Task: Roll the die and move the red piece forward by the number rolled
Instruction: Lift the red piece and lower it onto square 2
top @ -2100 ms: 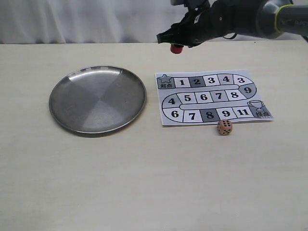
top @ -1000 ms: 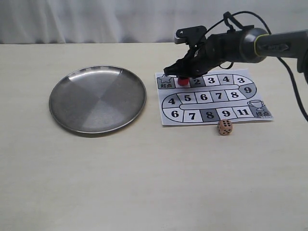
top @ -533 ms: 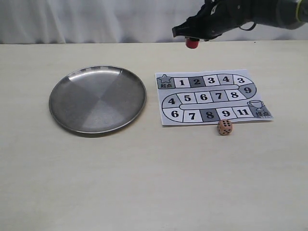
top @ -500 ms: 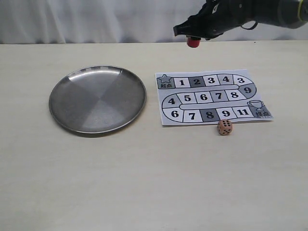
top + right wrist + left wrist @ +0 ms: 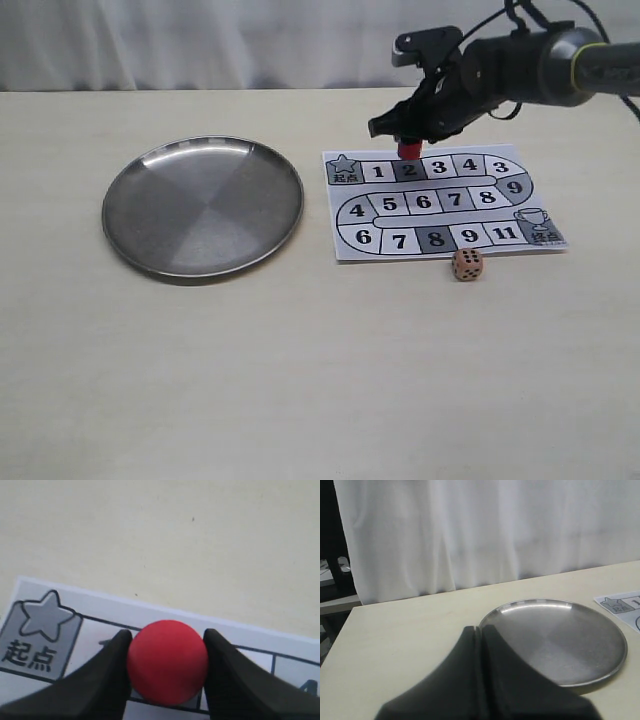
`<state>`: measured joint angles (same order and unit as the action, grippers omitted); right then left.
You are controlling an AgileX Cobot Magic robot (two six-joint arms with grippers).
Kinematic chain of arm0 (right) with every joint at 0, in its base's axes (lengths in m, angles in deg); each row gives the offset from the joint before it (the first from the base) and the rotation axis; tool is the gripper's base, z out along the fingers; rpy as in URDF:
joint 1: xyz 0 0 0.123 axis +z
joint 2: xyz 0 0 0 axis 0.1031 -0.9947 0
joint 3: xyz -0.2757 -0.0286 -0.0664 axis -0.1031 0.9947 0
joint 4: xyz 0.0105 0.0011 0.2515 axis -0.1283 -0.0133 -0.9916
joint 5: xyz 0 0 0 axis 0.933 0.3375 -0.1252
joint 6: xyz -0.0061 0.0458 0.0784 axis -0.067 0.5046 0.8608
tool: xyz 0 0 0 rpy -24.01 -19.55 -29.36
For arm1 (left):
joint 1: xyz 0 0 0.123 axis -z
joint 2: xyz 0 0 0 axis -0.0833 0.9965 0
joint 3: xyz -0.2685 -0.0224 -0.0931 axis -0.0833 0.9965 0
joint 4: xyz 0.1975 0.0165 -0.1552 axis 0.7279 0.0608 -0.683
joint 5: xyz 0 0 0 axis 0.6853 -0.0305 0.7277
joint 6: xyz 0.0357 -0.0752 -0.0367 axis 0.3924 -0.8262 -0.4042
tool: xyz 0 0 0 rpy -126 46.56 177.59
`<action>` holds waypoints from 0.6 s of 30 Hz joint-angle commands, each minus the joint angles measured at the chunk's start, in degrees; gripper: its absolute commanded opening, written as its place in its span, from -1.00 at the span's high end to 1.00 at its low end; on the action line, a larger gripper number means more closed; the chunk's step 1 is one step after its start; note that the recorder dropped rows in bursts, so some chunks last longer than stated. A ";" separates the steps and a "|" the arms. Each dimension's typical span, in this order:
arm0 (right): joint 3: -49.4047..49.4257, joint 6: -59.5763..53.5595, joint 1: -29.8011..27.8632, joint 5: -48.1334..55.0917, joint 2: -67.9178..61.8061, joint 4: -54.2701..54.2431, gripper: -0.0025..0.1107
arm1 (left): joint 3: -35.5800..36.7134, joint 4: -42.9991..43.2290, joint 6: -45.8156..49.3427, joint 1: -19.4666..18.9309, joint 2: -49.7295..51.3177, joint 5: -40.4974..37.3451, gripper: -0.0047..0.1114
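Note:
My right gripper is shut on the red piece and holds it low over the numbered paper board, at the square marked 2. In the right wrist view both black fingers press the sides of the red piece, next to the star square; whether the piece touches the paper I cannot tell. The die, a tan cube with black pips, rests on the table just off the board's near edge, below squares 9 and 11. My left gripper is shut on nothing, well away from the plate.
A round steel plate lies left of the board; its rim shows in the left wrist view, with the board's corner beyond. A white curtain hangs behind the table's far edge.
The right gripper, holding the red piece, rose high from the square marked 1, shifted right, and has come down over the square marked 2. The die and plate have not moved.

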<state>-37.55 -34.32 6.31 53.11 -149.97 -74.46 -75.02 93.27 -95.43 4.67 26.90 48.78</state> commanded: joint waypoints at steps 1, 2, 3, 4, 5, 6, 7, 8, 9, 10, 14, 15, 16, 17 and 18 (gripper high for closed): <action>-0.01 -0.32 -0.54 -0.17 -3.12 0.49 0.88 | 0.10 0.00 -0.05 0.14 -0.06 0.51 0.92; -0.01 -0.32 -0.54 0.11 -3.47 0.49 0.88 | 0.10 0.00 -0.05 0.14 -0.06 0.51 0.92; -0.01 -0.32 -0.54 0.48 -3.77 0.49 0.88 | 0.10 0.00 -0.05 0.14 -0.06 0.51 0.92; -0.01 -0.32 -0.54 0.89 -3.88 0.49 0.88 | 0.10 0.00 -0.05 0.14 -0.06 0.51 0.92; -0.01 -0.32 -0.54 1.00 -3.87 0.49 0.88 | 0.10 0.00 -0.05 0.14 -0.06 0.51 0.92; -0.01 -0.32 -0.54 1.13 -3.87 0.49 0.88 | 0.10 0.00 -0.05 0.14 -0.06 0.51 0.92; -0.01 -0.32 -0.54 1.13 -3.87 0.49 0.88 | 0.10 0.00 -0.05 0.14 -0.06 0.51 0.92; -0.01 -0.32 -0.54 1.13 -3.87 0.49 0.88 | 0.10 0.00 -0.05 0.14 -0.06 0.51 0.92; -0.01 -0.32 -0.54 1.13 -3.87 0.49 0.88 | 0.10 0.00 -0.05 0.14 -0.06 0.51 0.92; -0.01 -0.32 -0.54 1.13 -3.87 0.49 0.88 | 0.10 0.00 -0.05 0.14 -0.06 0.51 0.92; -0.01 -0.32 -0.54 1.13 -3.87 0.49 0.88 | 0.10 0.00 -0.05 0.14 -0.06 0.51 0.92; -0.01 -0.32 -0.54 1.13 -3.87 0.49 0.88 | 0.10 0.00 -0.05 0.14 -0.06 0.51 0.92; -0.01 -0.32 -0.54 1.13 -3.87 0.49 0.88 | 0.10 0.00 -0.05 0.14 -0.06 0.51 0.92; -0.01 -0.32 -0.54 1.11 -3.77 0.49 0.88 | 0.10 0.00 -0.05 0.14 -0.06 0.51 0.92; -0.01 -0.32 -0.54 1.11 -3.77 0.49 0.88 | 0.10 0.00 -0.05 0.14 -0.06 0.51 0.92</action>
<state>-37.78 -34.32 6.09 52.60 -152.85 -74.36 -75.02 93.27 -95.43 4.67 26.90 48.78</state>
